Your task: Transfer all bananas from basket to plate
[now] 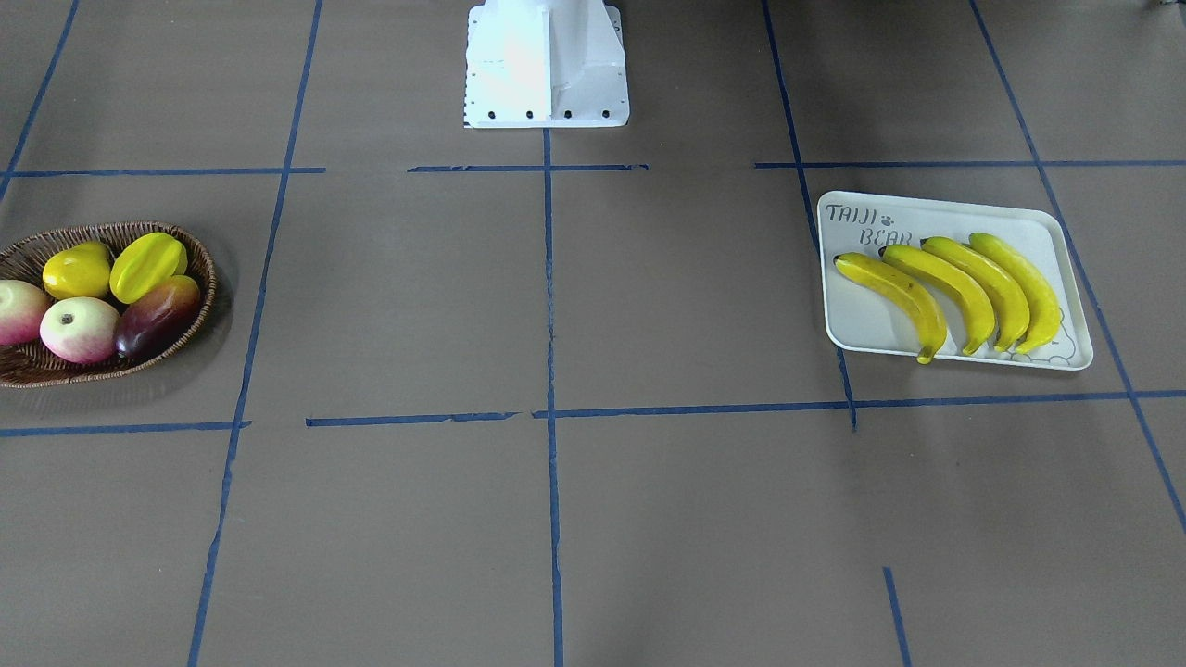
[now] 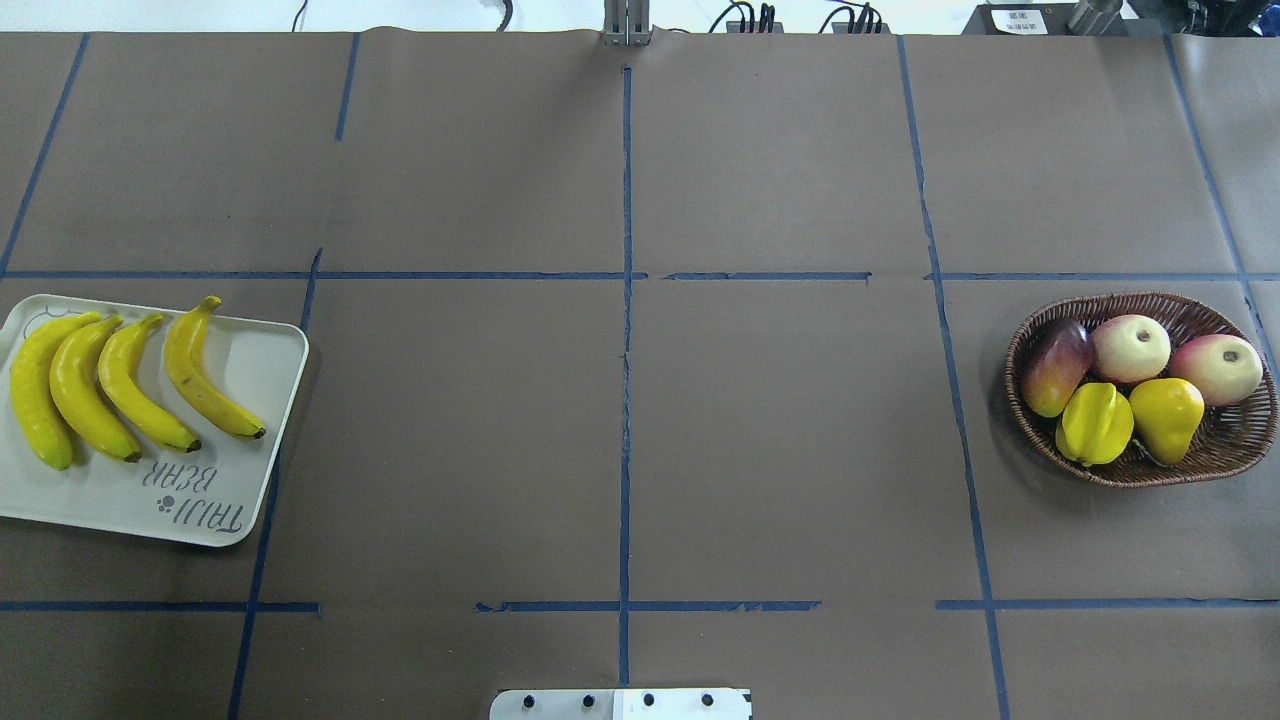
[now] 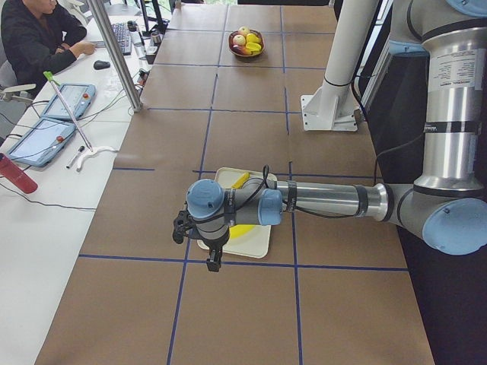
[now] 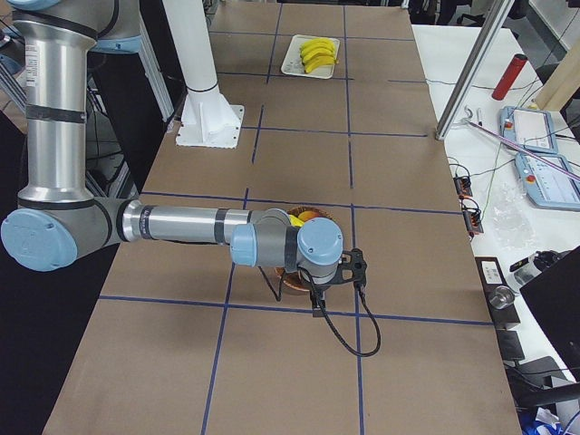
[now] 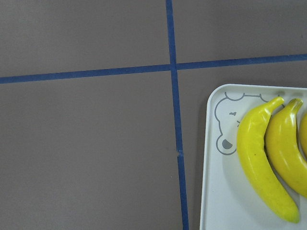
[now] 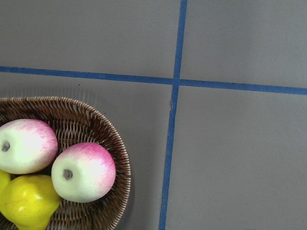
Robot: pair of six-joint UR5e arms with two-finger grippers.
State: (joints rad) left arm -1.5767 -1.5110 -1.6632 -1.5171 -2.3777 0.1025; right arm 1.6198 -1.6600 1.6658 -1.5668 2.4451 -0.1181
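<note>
Several yellow bananas (image 1: 945, 295) lie side by side on the pale TAIJI BEAR plate (image 1: 862, 324), also in the overhead view (image 2: 205, 375) on the plate (image 2: 250, 370). The wicker basket (image 1: 199, 255) (image 2: 1020, 340) holds no banana that I can see. My left gripper (image 3: 214, 262) hangs above the plate's near edge. My right gripper (image 4: 315, 304) hangs over the basket's near side. Each shows only in a side view, so I cannot tell whether it is open or shut. The left wrist view shows two bananas (image 5: 259, 158) on the plate's bear corner (image 5: 213, 143).
The basket holds two pink-white apples (image 2: 1130, 347), a dark mango (image 2: 1057, 366), a starfruit (image 2: 1095, 424) and a yellow pear-like fruit (image 2: 1165, 415). A white post stands at the middle of the table's long edge. A person and tablets (image 3: 61, 103) are on a side bench.
</note>
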